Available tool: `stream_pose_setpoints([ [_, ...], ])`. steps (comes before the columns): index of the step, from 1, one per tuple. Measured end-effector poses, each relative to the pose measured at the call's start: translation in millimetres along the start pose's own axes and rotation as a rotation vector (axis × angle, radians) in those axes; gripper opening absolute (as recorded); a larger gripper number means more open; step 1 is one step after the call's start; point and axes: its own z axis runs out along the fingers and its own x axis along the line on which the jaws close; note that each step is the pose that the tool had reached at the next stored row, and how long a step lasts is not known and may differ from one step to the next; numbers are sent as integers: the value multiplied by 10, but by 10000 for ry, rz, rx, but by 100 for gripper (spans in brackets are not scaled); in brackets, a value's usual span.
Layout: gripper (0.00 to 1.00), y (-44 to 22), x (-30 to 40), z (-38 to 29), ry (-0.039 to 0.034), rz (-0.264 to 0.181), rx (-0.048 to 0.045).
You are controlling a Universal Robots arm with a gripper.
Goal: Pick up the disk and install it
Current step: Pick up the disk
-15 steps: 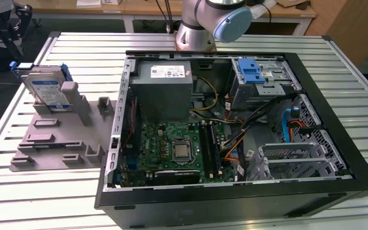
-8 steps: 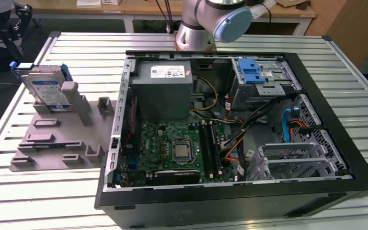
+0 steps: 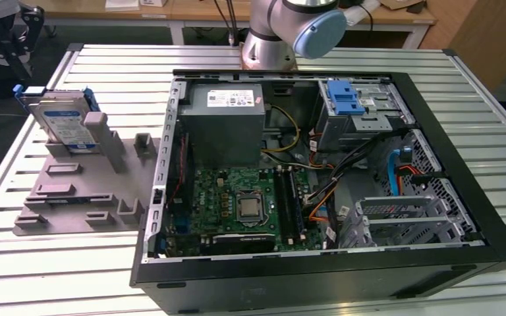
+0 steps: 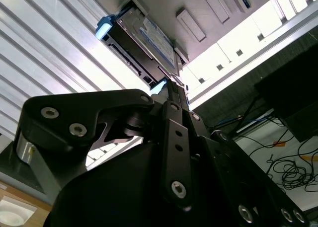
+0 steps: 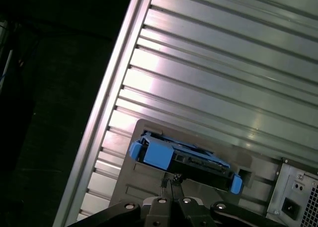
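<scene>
The disk point(image 3: 64, 124) is a silver drive with a white-and-blue label in a blue carrier. It stands on edge in a grey holder point(image 3: 77, 191) at the exterior view's left. In the first wrist view the disk point(image 5: 184, 160) appears edge-on from above. My gripper point(image 5: 171, 180) hangs well above it, its two thin fingertips pressed together with nothing between them. In the second wrist view one black finger point(image 4: 172, 95) points toward the disk point(image 4: 149, 43). In the exterior view the dark wrist point(image 3: 7, 39) sits at the far upper left, behind the disk.
An open black computer case point(image 3: 473, 217) lies on the slatted metal table point(image 3: 86, 270). Inside are a grey power-supply box point(image 3: 226, 118), a motherboard point(image 3: 240, 204) and a drive cage with a blue latch point(image 3: 350, 102). The table's edge point(image 5: 112, 95) runs close to the holder.
</scene>
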Motion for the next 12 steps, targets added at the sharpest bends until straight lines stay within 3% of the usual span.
stream_pose_setpoints([
  [12,11,0,0,0,4,-111,0],
])
